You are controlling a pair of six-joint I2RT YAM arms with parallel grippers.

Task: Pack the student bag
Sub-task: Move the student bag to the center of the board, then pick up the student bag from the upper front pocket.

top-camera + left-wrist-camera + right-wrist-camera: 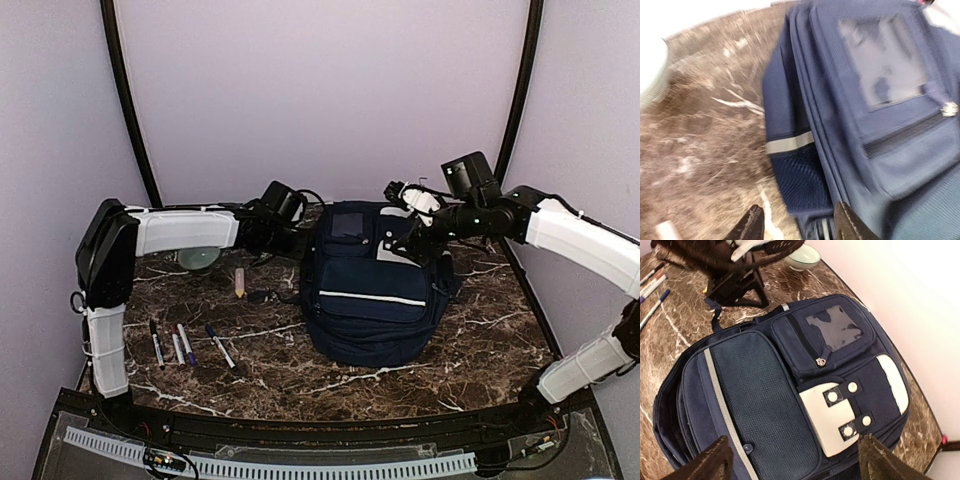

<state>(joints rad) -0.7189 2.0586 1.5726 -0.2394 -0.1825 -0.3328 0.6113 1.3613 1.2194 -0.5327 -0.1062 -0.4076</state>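
Observation:
The student bag (370,295) lies flat on the marble table, navy with a white stripe and a grey-white front patch (840,415). My left gripper (293,238) is at the bag's upper left side. In the blurred left wrist view this gripper (800,226) is open, with the bag's mesh side pocket (800,180) just beyond its fingertips. My right gripper (405,232) hovers over the bag's upper right part. Seen from the right wrist, this gripper (795,462) stands wide open above the mesh front pocket (765,405) and the patch, holding nothing.
Several pens (185,343) lie on the table left of the bag, also showing as pens (652,282) in the right wrist view. A small pink stick (240,282) lies nearer the bag. A pale bowl (197,258) sits under the left arm.

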